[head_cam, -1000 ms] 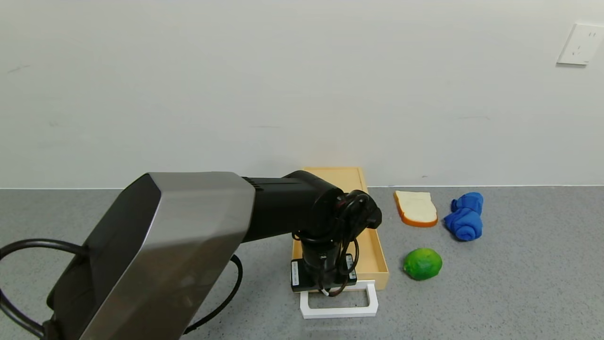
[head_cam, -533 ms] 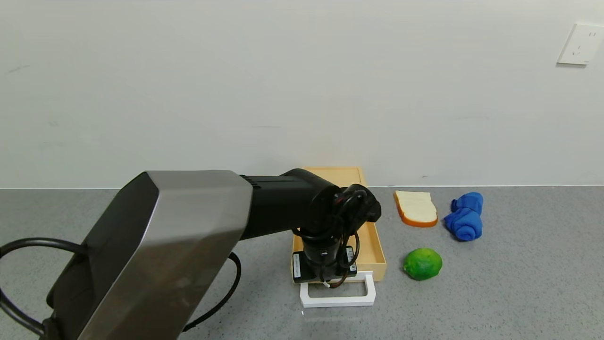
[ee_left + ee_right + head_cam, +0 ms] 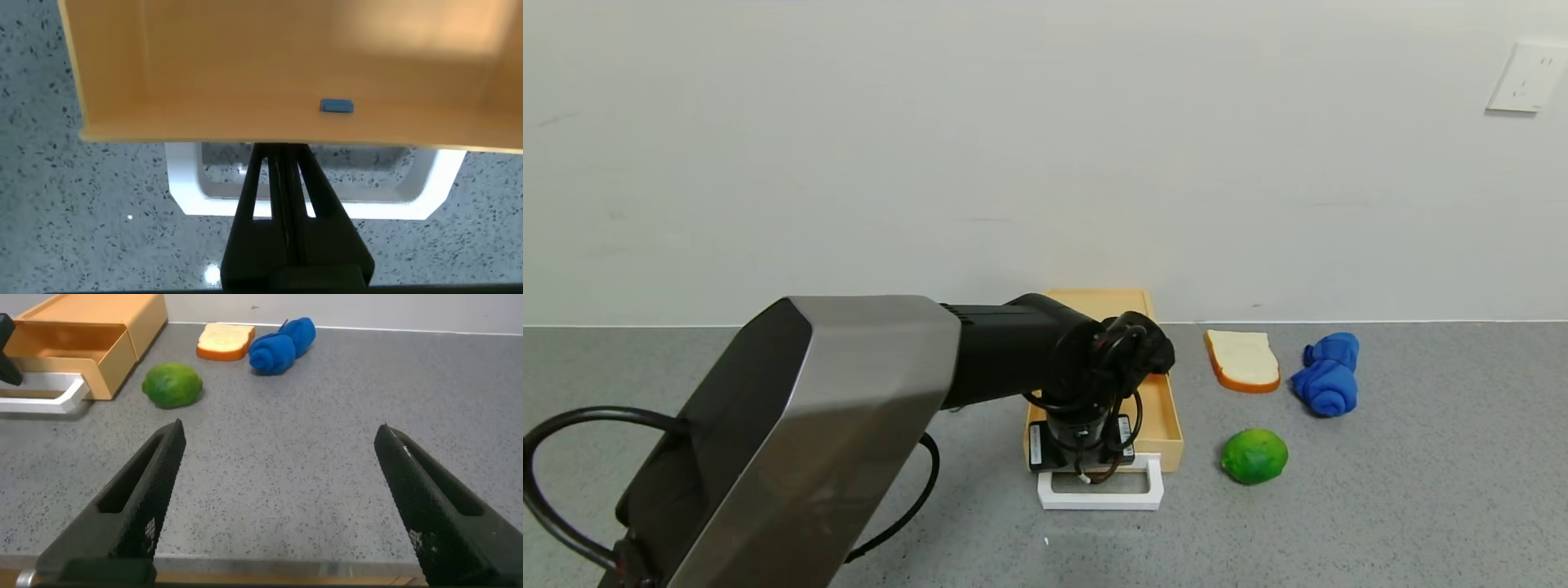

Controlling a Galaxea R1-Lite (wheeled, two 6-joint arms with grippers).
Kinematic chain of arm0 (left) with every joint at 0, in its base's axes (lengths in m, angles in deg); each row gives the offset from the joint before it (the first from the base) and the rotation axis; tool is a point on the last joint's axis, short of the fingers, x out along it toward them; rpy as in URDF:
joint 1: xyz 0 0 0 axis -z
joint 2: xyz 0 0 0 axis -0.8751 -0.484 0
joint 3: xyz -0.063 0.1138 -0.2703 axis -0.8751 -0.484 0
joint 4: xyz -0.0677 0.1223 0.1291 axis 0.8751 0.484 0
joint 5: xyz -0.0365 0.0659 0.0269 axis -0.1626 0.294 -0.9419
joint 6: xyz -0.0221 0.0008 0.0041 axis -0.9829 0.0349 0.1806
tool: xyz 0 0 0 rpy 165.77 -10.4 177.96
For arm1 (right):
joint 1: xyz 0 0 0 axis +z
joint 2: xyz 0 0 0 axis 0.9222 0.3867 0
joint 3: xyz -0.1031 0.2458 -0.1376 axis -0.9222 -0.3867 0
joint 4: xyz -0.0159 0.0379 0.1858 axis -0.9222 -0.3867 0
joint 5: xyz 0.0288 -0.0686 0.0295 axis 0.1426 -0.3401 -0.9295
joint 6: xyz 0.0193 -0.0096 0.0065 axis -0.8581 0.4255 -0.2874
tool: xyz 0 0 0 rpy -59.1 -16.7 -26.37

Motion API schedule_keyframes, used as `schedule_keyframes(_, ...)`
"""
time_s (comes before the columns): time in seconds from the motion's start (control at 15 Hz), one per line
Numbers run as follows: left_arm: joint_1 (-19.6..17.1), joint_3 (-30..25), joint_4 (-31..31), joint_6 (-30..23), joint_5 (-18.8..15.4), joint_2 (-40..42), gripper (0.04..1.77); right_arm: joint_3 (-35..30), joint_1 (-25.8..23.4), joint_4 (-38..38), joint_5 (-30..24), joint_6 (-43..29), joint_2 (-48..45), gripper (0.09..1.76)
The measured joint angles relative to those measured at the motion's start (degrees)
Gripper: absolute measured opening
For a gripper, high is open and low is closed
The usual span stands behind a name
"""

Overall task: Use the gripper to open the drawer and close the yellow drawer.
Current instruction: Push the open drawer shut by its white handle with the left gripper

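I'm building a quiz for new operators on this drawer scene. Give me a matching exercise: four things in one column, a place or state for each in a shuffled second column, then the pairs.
Things:
1. left gripper
2. right gripper
3. lime
4. bread slice

Places or states:
A. open, above bare table
B. beside the blue cloth
C. shut, fingers inside the drawer's white loop handle
D. near the pulled-out tray's front corner

Pairs: 1-C, 2-A, 3-D, 4-B

Lime (image 3: 1254, 456) right of drawer (image 3: 1165, 416), bread (image 3: 1241, 359) behind.
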Motion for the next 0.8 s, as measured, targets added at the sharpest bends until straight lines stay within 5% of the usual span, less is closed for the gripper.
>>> schedule_keyframes(0.8, -2.2, 0.0, -9.2, 5.2, 0.5, -0.2, 0.11, 0.0, 0.0, 0.0, 0.0, 0.0, 0.0, 1.71)
